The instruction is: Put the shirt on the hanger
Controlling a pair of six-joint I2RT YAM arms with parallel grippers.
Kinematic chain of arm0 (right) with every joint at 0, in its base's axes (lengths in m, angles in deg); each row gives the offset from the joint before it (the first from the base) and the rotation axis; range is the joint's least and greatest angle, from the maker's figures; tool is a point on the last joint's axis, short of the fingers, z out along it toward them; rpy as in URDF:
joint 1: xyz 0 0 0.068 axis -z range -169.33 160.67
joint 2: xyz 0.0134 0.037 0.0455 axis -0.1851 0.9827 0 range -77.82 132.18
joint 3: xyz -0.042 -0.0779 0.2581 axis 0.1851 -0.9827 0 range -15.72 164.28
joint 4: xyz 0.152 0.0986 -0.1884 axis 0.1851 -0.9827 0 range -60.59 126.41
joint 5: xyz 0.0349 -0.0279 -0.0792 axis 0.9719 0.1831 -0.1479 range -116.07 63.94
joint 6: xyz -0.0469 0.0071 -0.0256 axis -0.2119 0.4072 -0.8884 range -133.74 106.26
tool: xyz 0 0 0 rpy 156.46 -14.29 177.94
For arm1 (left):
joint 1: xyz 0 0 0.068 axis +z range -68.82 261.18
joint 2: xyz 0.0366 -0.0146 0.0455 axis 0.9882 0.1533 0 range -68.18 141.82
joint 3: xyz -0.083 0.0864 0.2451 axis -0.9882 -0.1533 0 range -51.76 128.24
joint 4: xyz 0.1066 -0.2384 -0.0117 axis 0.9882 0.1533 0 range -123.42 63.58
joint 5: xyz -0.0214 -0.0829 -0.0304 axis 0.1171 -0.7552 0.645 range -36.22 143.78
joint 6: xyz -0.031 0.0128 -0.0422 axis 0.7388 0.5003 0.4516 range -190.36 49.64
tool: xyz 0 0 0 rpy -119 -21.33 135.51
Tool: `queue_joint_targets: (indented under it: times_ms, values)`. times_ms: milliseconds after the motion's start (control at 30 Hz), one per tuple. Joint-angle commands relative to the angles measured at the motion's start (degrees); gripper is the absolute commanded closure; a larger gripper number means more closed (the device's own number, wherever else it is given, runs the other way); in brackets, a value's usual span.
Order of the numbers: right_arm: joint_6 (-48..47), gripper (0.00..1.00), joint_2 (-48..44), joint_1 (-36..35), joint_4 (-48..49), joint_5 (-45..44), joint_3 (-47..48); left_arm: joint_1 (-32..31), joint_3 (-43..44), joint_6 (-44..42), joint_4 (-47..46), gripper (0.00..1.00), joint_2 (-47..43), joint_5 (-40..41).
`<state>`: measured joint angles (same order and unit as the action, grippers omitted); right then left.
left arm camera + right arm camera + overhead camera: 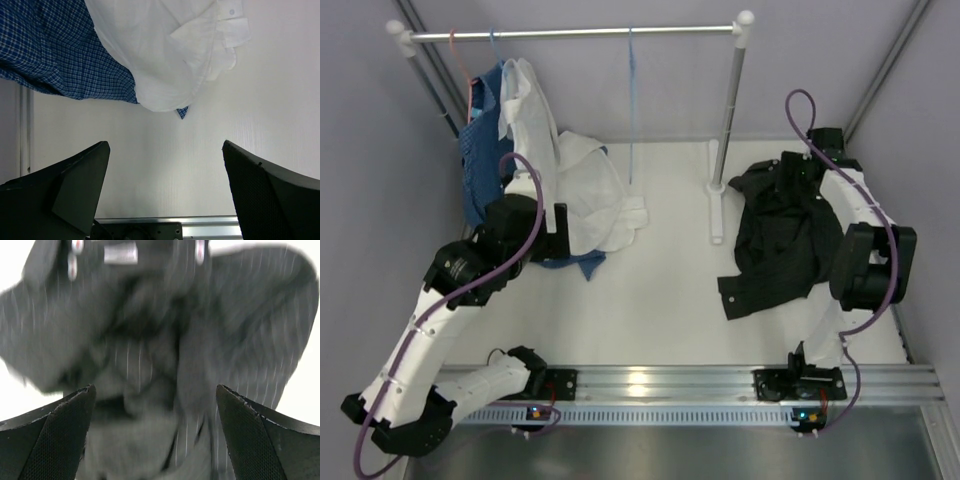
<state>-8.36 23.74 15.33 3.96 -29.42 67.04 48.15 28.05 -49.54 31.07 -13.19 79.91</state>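
Shirt: black, thinly pinstriped, crumpled soft heap. Lies close before right gripper, jaws spread wide, empty. Left gripper likewise apart.

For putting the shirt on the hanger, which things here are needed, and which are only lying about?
Needed:
black pinstriped shirt
light-blue wire hanger, hanging on the rail

Not needed:
white shirt
blue checked garment
pink wire hanger

White desk. Black shirt crumpled in heap at right. White shirt tail pooled at left, overlapping blue checked garment hem. Rack post foot stands between them, toward back.
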Motion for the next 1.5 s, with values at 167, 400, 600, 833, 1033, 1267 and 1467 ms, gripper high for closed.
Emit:
queue_joint_targets:
  times_ms: [167, 400, 600, 833, 1033, 1267, 1467]
  values:
    - [-4.9, 0.01, 15.8, -0.1, 7.5, -5.2, 16.2, -0.1, -0.2, -0.9, 1.5, 0.02, 0.0, -3.9]
    - [-1.5, 0.57, 18.7, -0.4, 9.7, 5.8, 14.9, 0.0, -1.5, -1.0, 1.4, 0.02, 2.3, -5.0]
    - [0.8, 0.97, -2.0, -1.8, 21.7, 4.5, -5.2, 0.0, -0.3, -1.8, 1.2, 0.02, 3.3, -4.2]
    - [6.4, 1.00, -28.7, -7.6, 23.4, 3.8, -27.6, -0.1, -0.1, -2.3, -3.8, 0.02, 4.3, -7.2]
    - [17.4, 1.00, -50.8, -26.3, 17.4, 2.3, -41.7, 0.0, 2.4, -1.8, -10.5, 0.02, 6.8, -13.5]
    - [44.3, 1.00, -79.4, -53.2, 6.2, -14.4, -53.7, -0.1, 2.0, 5.0, -17.5, 0.02, 10.3, -22.7]
    - [50.4, 0.70, -78.8, -57.7, -7.9, -12.6, -56.1, -1.1, -9.5, 16.6, -29.3, 0.02, 10.8, -37.8]
